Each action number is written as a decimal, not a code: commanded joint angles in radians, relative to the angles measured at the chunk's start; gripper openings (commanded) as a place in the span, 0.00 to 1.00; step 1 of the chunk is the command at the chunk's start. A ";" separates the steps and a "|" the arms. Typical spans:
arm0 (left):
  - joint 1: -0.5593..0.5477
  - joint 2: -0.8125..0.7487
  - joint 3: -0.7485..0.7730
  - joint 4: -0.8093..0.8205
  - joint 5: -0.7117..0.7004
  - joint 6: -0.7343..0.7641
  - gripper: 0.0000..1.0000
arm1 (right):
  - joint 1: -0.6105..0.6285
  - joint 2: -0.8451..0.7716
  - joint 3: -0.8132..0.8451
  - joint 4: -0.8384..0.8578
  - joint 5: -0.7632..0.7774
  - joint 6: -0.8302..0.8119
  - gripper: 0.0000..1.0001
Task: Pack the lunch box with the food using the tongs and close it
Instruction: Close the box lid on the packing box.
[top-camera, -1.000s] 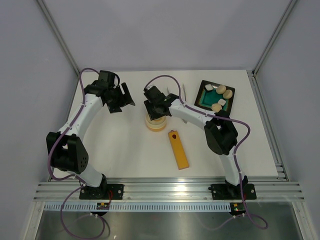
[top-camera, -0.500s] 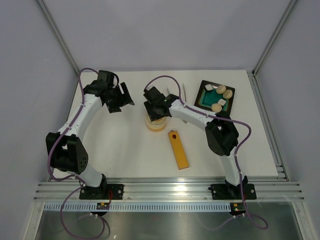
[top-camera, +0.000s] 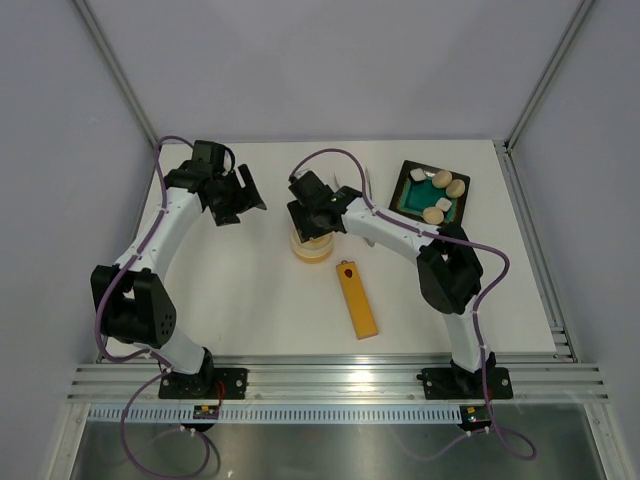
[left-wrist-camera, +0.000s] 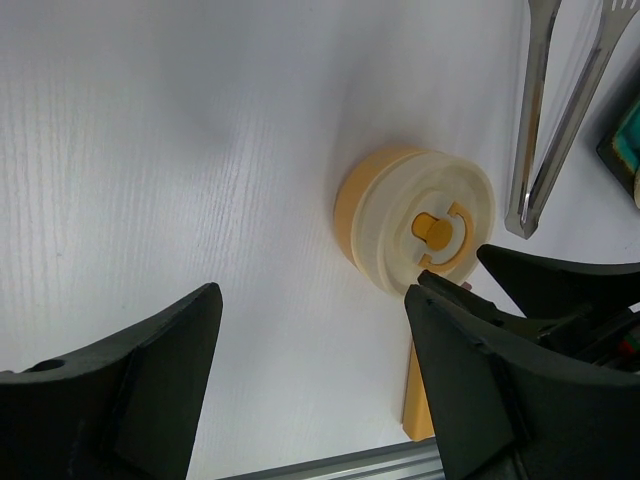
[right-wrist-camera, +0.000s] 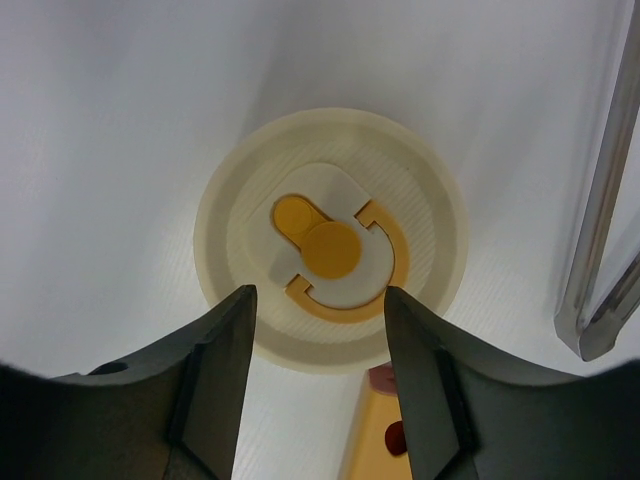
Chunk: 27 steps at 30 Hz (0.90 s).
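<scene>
Obs: right hand (right-wrist-camera: 318, 300) apart, empty, directly above lidded lunch box (right-wrist-camera: 331, 240). Just right of it lie tongs (right-wrist-camera: 608, 250), long axis running away; left hand (left-wrist-camera: 310, 310) apart, farther.

Lunch box (left-wrist-camera: 350, 205): round, cream-yellow, lid (right-wrist-camera: 331, 250) on, orange mark up, mid desk (top-camera: 250, 290); silver tongs (left-wrist-camera: 545, 110) flat nearby; food (top-camera: 455, 187): cream ovals, white blocks in tray (top-camera: 413, 197)

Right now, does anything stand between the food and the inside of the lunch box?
Yes: the lid sits on the lunch box, covering it. The food lies in the black tray; the right hand hangs open above the lid.
</scene>
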 joint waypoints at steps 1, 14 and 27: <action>0.011 -0.048 0.002 0.029 0.001 0.016 0.79 | 0.014 -0.015 -0.014 -0.002 -0.035 0.012 0.63; 0.017 -0.053 -0.026 0.040 0.007 0.016 0.79 | 0.015 0.096 -0.095 -0.011 -0.037 0.051 0.59; 0.034 -0.053 -0.041 0.046 0.007 0.013 0.79 | 0.098 0.076 -0.144 0.016 0.221 0.017 0.59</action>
